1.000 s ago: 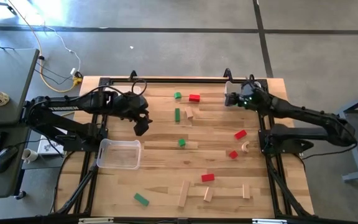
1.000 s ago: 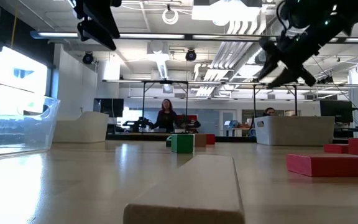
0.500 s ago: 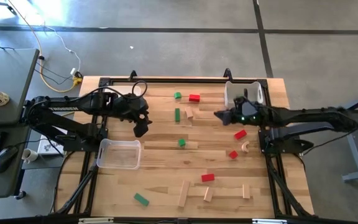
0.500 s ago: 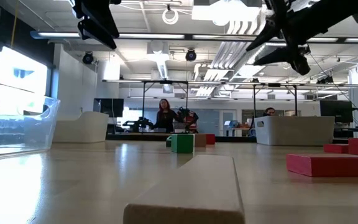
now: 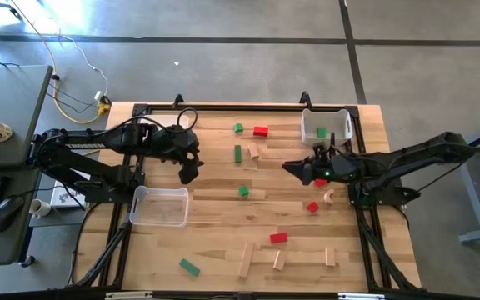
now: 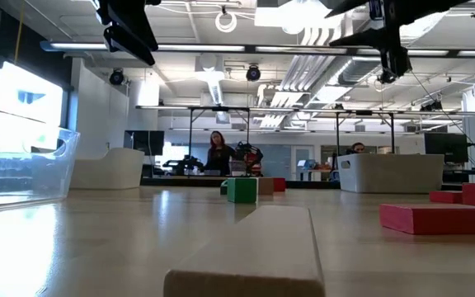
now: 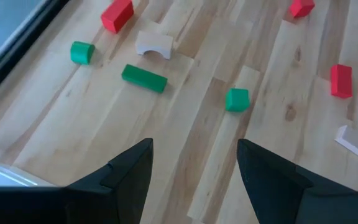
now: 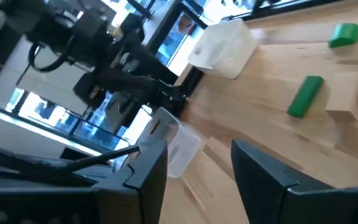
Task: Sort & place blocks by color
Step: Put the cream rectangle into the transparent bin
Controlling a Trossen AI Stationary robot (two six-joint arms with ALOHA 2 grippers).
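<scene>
Red, green and plain wooden blocks lie scattered flat on the table: a green cube (image 5: 243, 191) (image 7: 237, 99), a green bar (image 5: 237, 153) (image 7: 143, 78), a red block (image 5: 261, 131) (image 7: 117, 15), and a red block (image 5: 278, 237) near the front. My left gripper (image 5: 192, 172) (image 7: 194, 168) hovers open above the table left of the middle, nothing between its fingers. My right gripper (image 5: 293, 169) (image 8: 197, 174) hangs open in the air right of the middle, pointing toward the left edge, above a red block (image 5: 322, 181). One green block (image 5: 321, 132) lies in the white bin (image 5: 340, 125).
A clear plastic bin (image 5: 160, 207) stands near the left edge, just in front of my left gripper. Wooden bars (image 5: 246, 259) and a green block (image 5: 190, 267) lie near the front edge. A wooden arch (image 5: 329, 197) and a red cube (image 5: 312, 207) lie under my right arm.
My right gripper has swung from above the white bin at the far right toward the table's near edge and middle, turning until it points toward the left edge. The white bin with its green block now shows uncovered.
</scene>
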